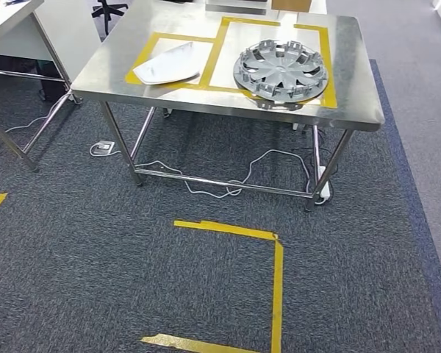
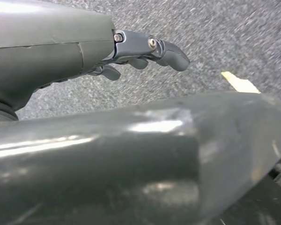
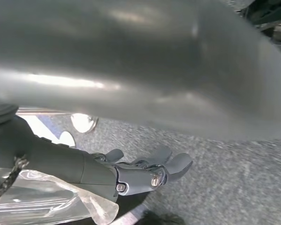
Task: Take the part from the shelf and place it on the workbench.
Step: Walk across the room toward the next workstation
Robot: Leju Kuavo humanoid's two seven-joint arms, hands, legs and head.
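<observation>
A: Right, you are looking down at a steel workbench (image 1: 351, 70) standing on dark grey carpet (image 1: 96, 257). What is lying on it?

B: You are seeing a silver wheel cover (image 1: 281, 70), the part, lying flat inside the right-hand rectangle of yellow tape (image 1: 218, 44), close to the near edge of the bench. A pale curved panel (image 1: 168, 64) is lying in the left-hand rectangle, well apart from the wheel cover.

A: And the hands?

B: Your left hand (image 2: 142, 51) is hanging over the carpet in the left wrist view, fingers stretched out and slightly apart, holding nothing. Your right hand (image 3: 146, 171) is doing the same in the right wrist view: fingers spread, nothing between them. A crumpled sheet of clear plastic (image 3: 43, 201) is showing beside the right wrist, but you cannot tell from the picture whether it is touching the hand.

A: Anything on the floor?

B: White cables (image 1: 218, 180) are trailing under the bench between its legs, and a small white socket box (image 1: 103, 148) is sitting near the left leg. Yellow floor tape (image 1: 276, 279) is marking a corner on the carpet in front of you. A strip of it (image 2: 240, 83) is also showing in the left wrist view.
</observation>
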